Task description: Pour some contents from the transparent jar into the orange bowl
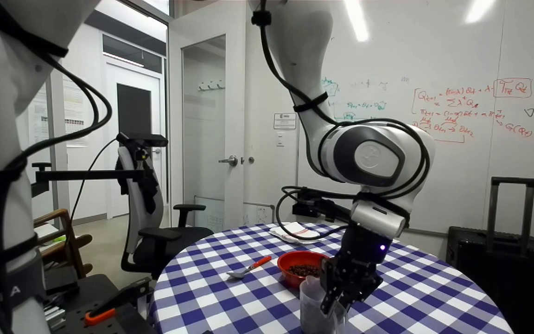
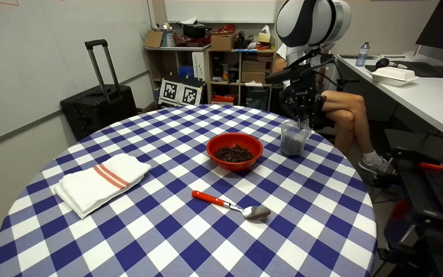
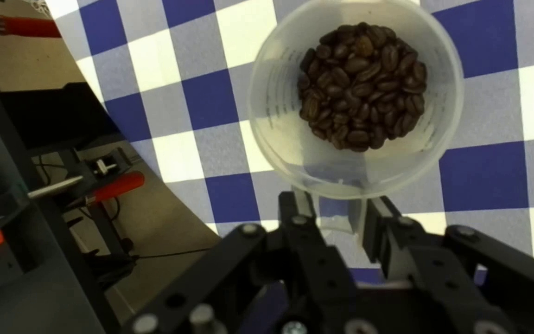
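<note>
Near the edge of the checked tablecloth (image 2: pixel 160 238), the transparent jar (image 2: pixel 290 135) stands upright, its base seeming to rest on the cloth, near the orange bowl (image 2: pixel 233 166) but apart from it. The gripper (image 3: pixel 335 208) pinches the jar's handle (image 3: pixel 361 226) — one finger on each side in the wrist view. The grasp looks done, while no pour is under way: nothing falls from the jar and it is not over the bowl.

Both containers hold something. The jar's beans (image 3: pixel 362 93), dark brown and coffee-like, cover its bottom below clear wall with faint markings; how deep they go is hard to tell. The bowl's beans (image 2: pixel 233 154) cover its floor, with bare red-orange wall above them at the back and sides. Whether that share came from this jar cannot be told — this could be a grip ahead of the pour or a set-down following it. With a good stock in the jar, the likelier reading is that everything past the grasp is left: lift, bring the lip over the bowl, tip out some beans, then right the jar and set it down.
</note>
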